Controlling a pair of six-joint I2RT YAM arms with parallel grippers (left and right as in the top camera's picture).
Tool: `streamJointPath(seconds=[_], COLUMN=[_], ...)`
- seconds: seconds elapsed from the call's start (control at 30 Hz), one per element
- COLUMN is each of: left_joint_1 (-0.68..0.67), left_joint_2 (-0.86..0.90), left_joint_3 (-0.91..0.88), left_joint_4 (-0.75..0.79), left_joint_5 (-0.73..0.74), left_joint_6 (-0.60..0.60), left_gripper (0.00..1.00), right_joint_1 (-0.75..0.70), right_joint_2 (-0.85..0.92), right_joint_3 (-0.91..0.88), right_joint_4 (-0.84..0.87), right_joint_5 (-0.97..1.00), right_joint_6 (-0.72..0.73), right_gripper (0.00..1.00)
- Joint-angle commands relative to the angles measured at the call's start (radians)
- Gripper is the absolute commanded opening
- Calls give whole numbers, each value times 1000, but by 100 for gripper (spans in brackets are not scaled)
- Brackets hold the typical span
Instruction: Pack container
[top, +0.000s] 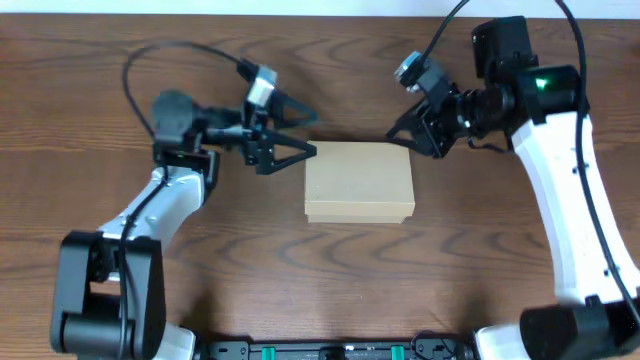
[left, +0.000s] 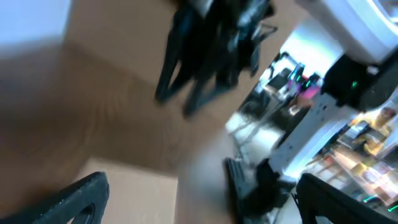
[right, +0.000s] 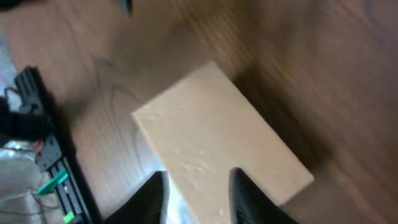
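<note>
Container (top: 359, 180) lid down, likely packed, contents unseen; sits just ahead of left gripper (top: 300, 138) and right gripper (top: 412, 140), both spread, empty.

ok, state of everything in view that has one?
container: lid closed, lying flat.
left gripper: open, holding nothing, at the container's left end.
right gripper: open, holding nothing, by the container's right end.

The container (top: 359, 180) is plain tan; the table (top: 300, 280) is dark brown with wavy wood grain.
</note>
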Motion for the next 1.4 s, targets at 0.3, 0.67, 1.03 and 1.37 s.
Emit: streamJointPath(seconds=[0.3, 0.67, 1.03, 1.37], left_joint_1=[320, 521, 565, 455], left_joint_2=[-33, -19, 1, -16], left_joint_3=[334, 642, 1045, 1154], left_joint_4=[99, -302, -1384, -2213], left_joint_5=[15, -21, -472, -1352], left_joint_6=[-287, -68, 559, 949], left_gripper=[96, 96, 96, 96], right_joint_1=[113, 154, 160, 199], right_joint_2=[-44, -44, -44, -42], right_joint_3=[19, 19, 19, 19], right_joint_4=[-5, 11, 31, 44], right_joint_5=[24, 46, 122, 454], right_joint_6=[-44, -23, 31, 177], right_gripper=[51, 52, 52, 10])
